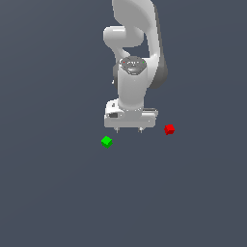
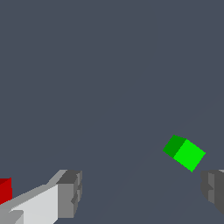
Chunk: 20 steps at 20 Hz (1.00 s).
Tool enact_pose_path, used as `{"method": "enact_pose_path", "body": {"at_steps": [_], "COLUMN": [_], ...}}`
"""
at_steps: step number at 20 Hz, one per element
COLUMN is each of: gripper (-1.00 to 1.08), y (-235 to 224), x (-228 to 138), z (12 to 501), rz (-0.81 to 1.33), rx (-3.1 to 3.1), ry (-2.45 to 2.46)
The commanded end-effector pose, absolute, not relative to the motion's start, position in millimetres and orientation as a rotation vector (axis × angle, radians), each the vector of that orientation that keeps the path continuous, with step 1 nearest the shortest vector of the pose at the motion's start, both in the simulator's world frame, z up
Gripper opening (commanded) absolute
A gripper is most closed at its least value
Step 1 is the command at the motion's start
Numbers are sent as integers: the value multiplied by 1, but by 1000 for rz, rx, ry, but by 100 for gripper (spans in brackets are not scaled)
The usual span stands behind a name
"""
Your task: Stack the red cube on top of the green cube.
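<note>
Grey floor [image 1: 58, 193] bears red cube [image 1: 169, 129] and green cube [image 1: 106, 141].

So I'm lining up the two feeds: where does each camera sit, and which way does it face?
Exterior view: off the arm, looking steeply down on the grey floor, the white arm and its gripper.
Wrist view: on the wrist, facing the floor between the spread grey fingers.
Both show the small bright green cube and the small bright red cube.

Red cube [image 1: 169, 129] and green cube [image 1: 106, 142] lie well apart, unstacked, on the floor.
</note>
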<state>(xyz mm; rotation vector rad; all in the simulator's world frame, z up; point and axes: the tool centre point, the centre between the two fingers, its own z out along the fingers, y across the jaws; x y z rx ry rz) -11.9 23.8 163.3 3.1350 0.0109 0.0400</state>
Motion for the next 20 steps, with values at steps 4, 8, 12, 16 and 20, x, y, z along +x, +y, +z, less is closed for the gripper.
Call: {"method": "enact_pose_path", "body": {"at_steps": [4,8,12,16,20], "gripper": [100,100,100,100,100], "y": [75,124,172,212,240], "x": [-34,-56,-78,-96,-109], "z": [143,125,106,90,79], "rz": [31,23,15,8,3], "rx": [3136,3138,3138,3139,3139], "ry": [43,71,98,120,136]}}
